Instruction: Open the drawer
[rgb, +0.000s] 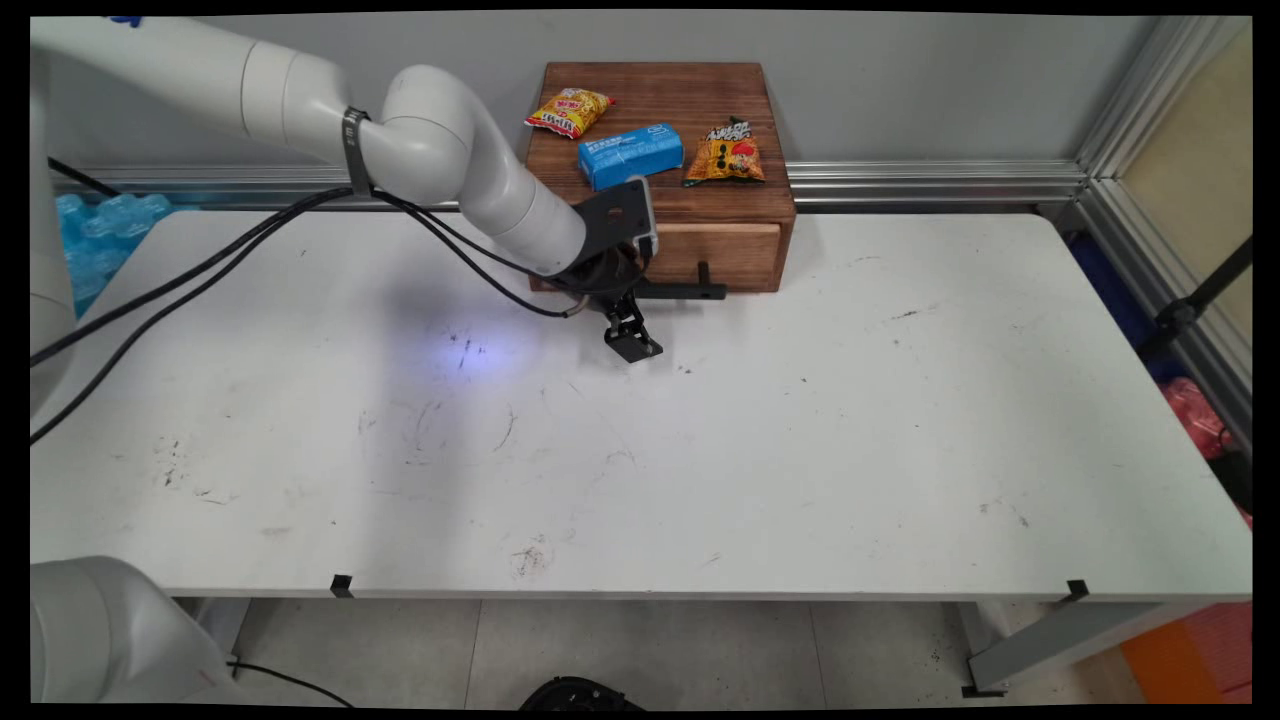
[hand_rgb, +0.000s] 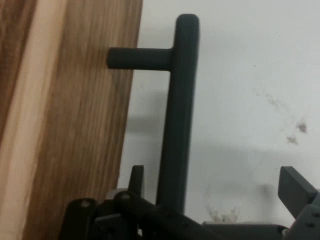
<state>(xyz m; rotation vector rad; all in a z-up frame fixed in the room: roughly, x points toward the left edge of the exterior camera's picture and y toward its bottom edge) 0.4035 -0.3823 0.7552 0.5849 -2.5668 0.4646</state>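
While we look down at the white bench (rgb: 700, 450), we see the tool (rgb: 640, 320) sitting low, right in front of a brown wooden box (rgb: 662, 110) at the far side. The box has a drawer (rgb: 735, 255) in its front, and the drawer has a dark bar handle (rgb: 690, 291) that sticks out toward us. The drawer looks shut or nearly shut, as its front is about even with the front of the box.

From the hand view, we see the handle (hand_rgb: 179, 115) running up from between the two fingers. One finger (hand_rgb: 136, 181) is by the wood and the other finger (hand_rgb: 296, 189) is out over the bench. The fingers are spread apart, with the bar in the gap. We do not see them squeeze it. The bar is closer to the finger by the wood, and we cannot tell if it touches that finger.

We think the tool is turned this way so that the bar fits between its fingers. The bar stands off the wood on a short post (hand_rgb: 140, 58), and that leaves room for a finger to slip behind it.

On top of the box lie three snacks. A yellow bag (rgb: 568, 110) is on the left, a blue pack (rgb: 630, 155) is in the middle, and an orange bag (rgb: 726, 155) is on the right. They lie flat and apart from each other, well out of the way of the tool. Black cables (rgb: 250, 250) hang from the arm over the left part of the bench.
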